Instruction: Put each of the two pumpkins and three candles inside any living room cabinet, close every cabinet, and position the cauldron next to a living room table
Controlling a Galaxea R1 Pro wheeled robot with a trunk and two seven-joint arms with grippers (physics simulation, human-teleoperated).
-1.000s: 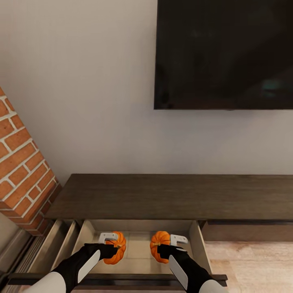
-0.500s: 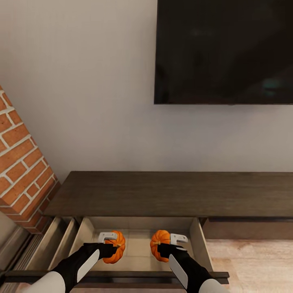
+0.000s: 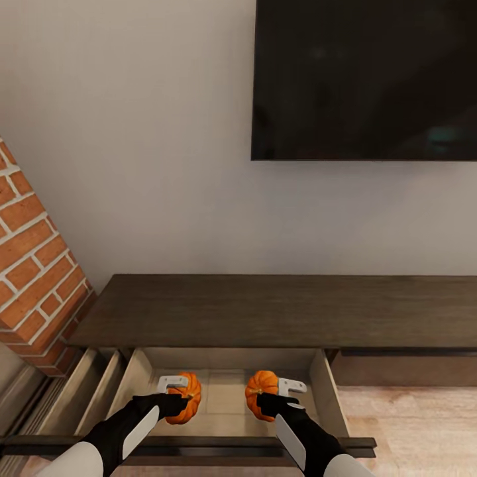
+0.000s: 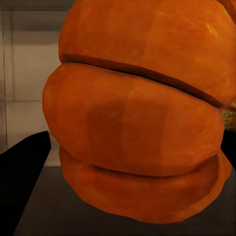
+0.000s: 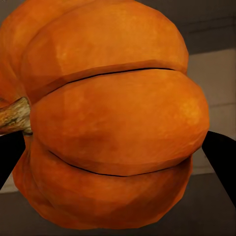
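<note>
With fingers showing, both grippers (image 3: 177,397) (image 3: 273,396) clasp pumpkins (image 3: 187,396) (image 3: 261,389).

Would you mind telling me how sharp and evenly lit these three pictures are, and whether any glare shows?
Head view: sharp, soft even light, faint reflection on the dark screen, no hard shadows around the cabinet. Left wrist view: the left pumpkin looms close and slightly soft, shaded underneath. Right wrist view: the right pumpkin is evenly lit, with its stem fairly crisp.

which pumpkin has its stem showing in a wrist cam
The pumpkin in the right tool: its brown stem pokes out sideways. The left tool's pumpkin shows only ribs and a bit of stem at the edge.
</note>
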